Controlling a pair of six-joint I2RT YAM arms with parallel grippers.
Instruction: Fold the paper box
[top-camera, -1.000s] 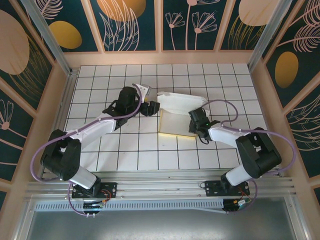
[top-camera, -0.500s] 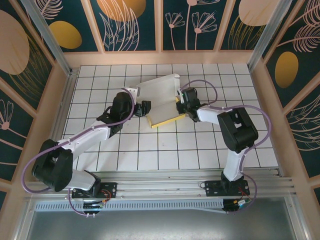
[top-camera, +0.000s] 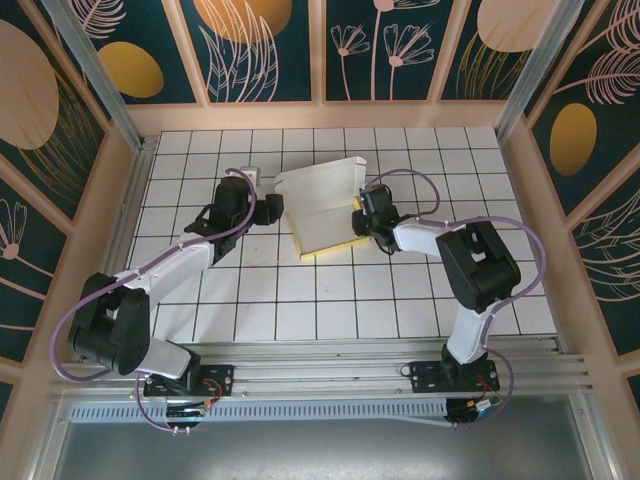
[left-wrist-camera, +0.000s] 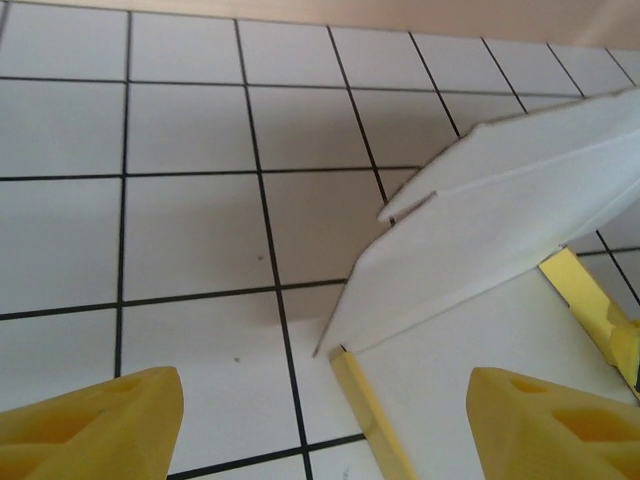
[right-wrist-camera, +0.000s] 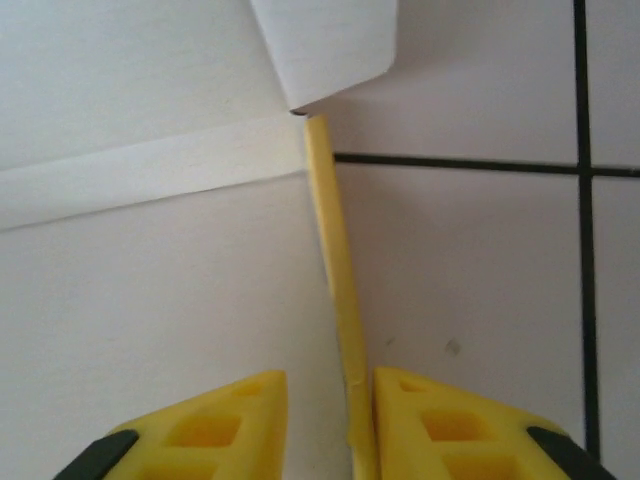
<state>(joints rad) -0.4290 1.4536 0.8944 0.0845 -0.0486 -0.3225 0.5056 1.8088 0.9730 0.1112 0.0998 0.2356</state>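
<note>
Enclosure walled by dark teal panels (top-camera: 430, 50) with pale flower outlines; the desk (top-camera: 250, 300) is white tile with a black grid.

- The paper box (top-camera: 322, 205) is found at the middle of the desk, somewhat toward the far edge. Its long axis runs roughly left to right, skewed a little off the grid lines.
- One white panel (left-wrist-camera: 490, 220) is seen raised at a slant off the desk on the far side. The base lies flat, with a yellow strip (top-camera: 330, 250) showing along its near edge.
- The left fingers (top-camera: 268, 208) are set wide apart with nothing between them. They sit just beside the box's left end, apart from it. In the left wrist view, the box's far-left corner (left-wrist-camera: 340, 352) lies ahead, between the left fingers (left-wrist-camera: 100, 425).
- The right fingers (top-camera: 358, 222) are at the box's right end. In the right wrist view, a thin yellow side flap (right-wrist-camera: 338, 270) stands on edge between the right fingers (right-wrist-camera: 450, 430). The gap is narrow but wider than the flap, so no clamp is judged.

The right arm is judged nearer to the work. The next fold is likely to turn on that upright flap, which runs straight away from the right fingers.
</note>
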